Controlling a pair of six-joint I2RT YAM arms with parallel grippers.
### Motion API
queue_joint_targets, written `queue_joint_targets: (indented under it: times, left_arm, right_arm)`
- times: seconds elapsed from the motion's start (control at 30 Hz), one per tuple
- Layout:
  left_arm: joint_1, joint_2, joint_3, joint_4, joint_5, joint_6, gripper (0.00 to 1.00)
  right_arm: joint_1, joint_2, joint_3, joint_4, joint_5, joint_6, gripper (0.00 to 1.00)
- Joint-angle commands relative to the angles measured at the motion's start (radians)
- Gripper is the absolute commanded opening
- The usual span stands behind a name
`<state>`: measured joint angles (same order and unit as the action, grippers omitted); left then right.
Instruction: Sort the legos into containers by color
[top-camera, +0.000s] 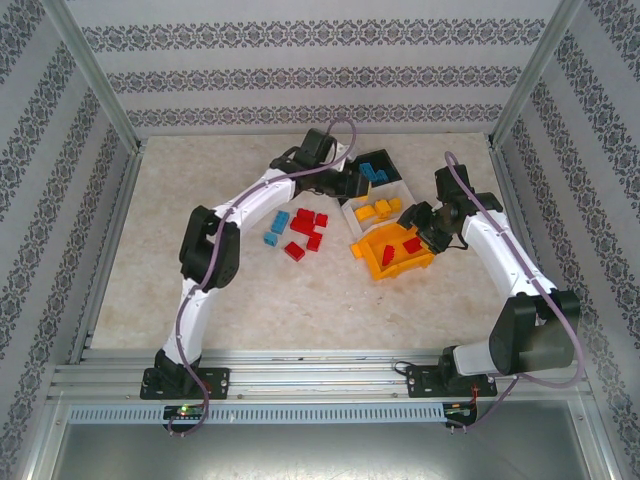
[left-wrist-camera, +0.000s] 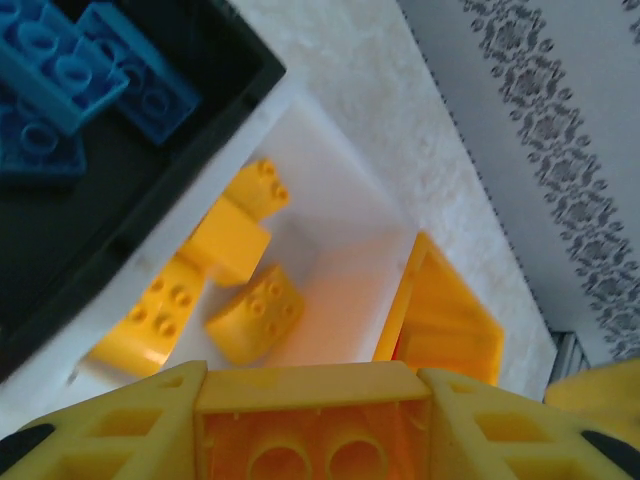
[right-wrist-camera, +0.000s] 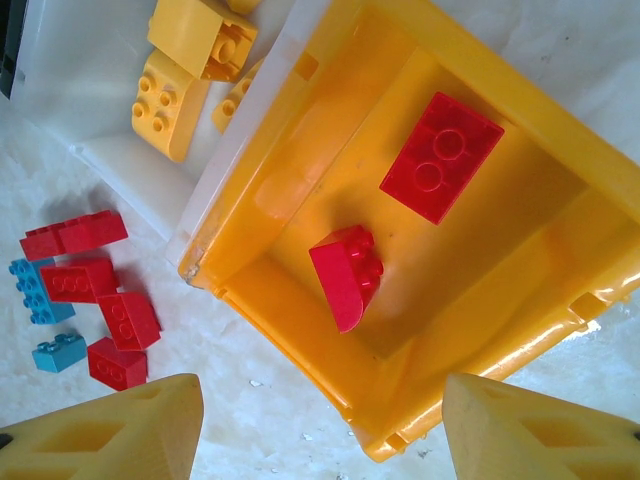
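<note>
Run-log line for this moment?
left gripper: opening around yellow brick over white bin | right gripper: open at orange bin | loose red bricks: unsorted

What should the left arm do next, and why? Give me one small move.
Probably keep opening the left gripper and let go. It is releasing an orange-yellow brick over the white bin, where other bricks of that colour lie, so the drop should land it with its own colour.

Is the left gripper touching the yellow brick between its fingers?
Touching. In the left wrist view, the yellow brick sits flush against both fingers of the left gripper.
</note>
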<state>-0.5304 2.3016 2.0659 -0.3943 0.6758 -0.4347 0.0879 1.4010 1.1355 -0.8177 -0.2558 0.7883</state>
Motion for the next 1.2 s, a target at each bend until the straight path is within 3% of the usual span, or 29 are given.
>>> queue_joint_targets:
  times: [0.0,0.1,0.2,0.3,0.37,0.5,0.67,0.83,0.97,1.17]
  left_arm:
    - [-0.024,0.098,0.143,0.011,0.028,-0.068,0.51]
    - [-0.029,0.155,0.24,-0.054,0.027,-0.049,0.62]
    - [-0.029,0.149,0.239,-0.07,0.024,-0.024,0.69]
    - [-0.028,0.121,0.22,-0.108,0.019,0.037,0.87]
    - [-0.028,0.083,0.194,-0.138,0.018,0.093,0.9]
    - [-0.022,-0.059,0.01,-0.16,-0.01,0.258,0.9]
    - [-0.019,-0.301,-0.415,-0.078,-0.052,0.526,0.89]
    - [-0.045,-0.383,-0.687,0.075,-0.008,0.743,0.88]
    - [-0.084,-0.365,-0.776,0.267,-0.028,0.776,0.91]
    - [-0.142,-0.27,-0.769,0.379,-0.096,0.86,0.92]
  right_arm:
    - [0.005,-0.022,-0.005,-0.011,-0.016,-0.007,0.65]
    - [0.004,-0.029,-0.012,-0.017,-0.015,-0.012,0.65]
    - [0.003,-0.043,-0.023,-0.017,-0.009,-0.015,0.65]
    - [0.001,-0.051,-0.048,-0.021,-0.015,-0.015,0.65]
    - [-0.002,-0.052,-0.075,-0.022,-0.02,-0.006,0.65]
    - [-0.016,-0.05,-0.113,0.002,-0.04,0.006,0.65]
    - [-0.035,-0.04,-0.109,0.003,-0.053,-0.008,0.65]
    - [-0.045,-0.057,-0.113,0.005,-0.071,-0.019,0.65]
    - [-0.054,-0.071,-0.099,-0.027,-0.078,-0.037,0.65]
    - [-0.089,-0.11,-0.07,-0.088,-0.083,-0.079,0.65]
